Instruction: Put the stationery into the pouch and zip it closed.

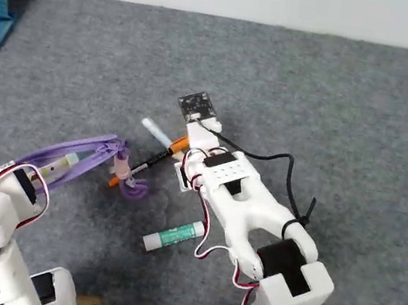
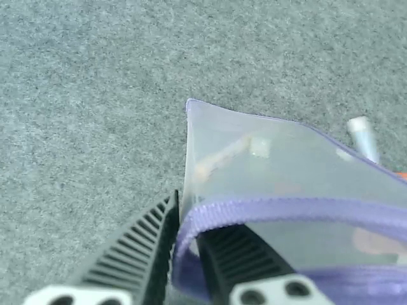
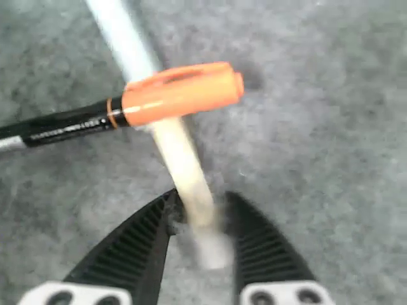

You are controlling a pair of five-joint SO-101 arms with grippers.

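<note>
Left tool (image 2: 187, 216) clamped on pouch (image 2: 280, 165) zip edge; pale item faintly inside, kind unclear. Right tool (image 3: 202, 197) apart, astride white pen (image 3: 184, 171); orange marker (image 3: 178, 95) crossed over pen. Glue stick (image 1: 174, 235) loose on counter (image 1: 352, 107). Risk: end grip letting pen swing, marker dragged along.

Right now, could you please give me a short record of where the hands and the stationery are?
left hand: shut on the edge of the pouch
right hand: open, straddling the white pen
marker: orange cap, lying across the white pen
glue stick: loose on the table, outside the pouch
</note>
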